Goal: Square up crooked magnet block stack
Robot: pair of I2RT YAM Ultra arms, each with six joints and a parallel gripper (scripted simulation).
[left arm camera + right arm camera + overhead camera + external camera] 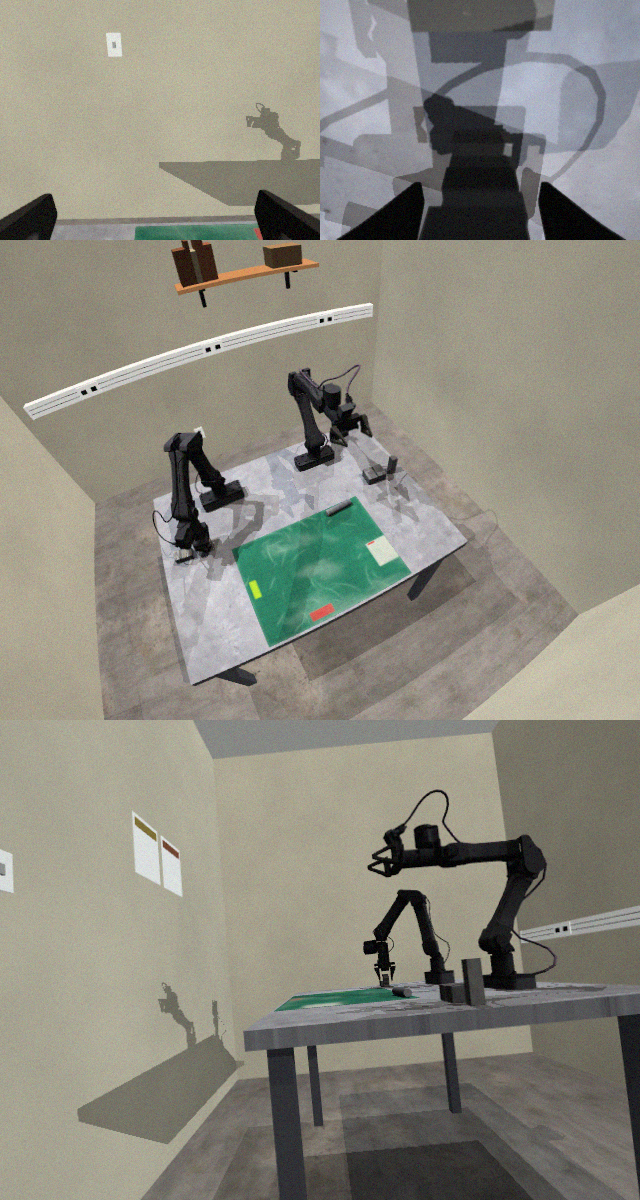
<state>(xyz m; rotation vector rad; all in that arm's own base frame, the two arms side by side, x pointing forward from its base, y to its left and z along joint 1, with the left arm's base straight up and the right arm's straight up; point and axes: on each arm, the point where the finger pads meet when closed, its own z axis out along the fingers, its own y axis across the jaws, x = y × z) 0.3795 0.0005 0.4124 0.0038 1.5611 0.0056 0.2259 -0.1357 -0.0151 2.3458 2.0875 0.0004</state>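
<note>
The stack of dark magnet blocks stands at the far end of the table in the exterior view. The right wrist view shows it as dark stepped layers between the fingers; its alignment is hard to judge in the shadows. My right gripper points down and is open, with its fingers on either side of the stack; contact cannot be told. My left gripper is open and empty, held level high above the table, far from the stack.
A green mat lies mid-table, with a dark cylinder at its edge. A low block and an upright block stand near the left arm. An olive slab shows beyond the stack.
</note>
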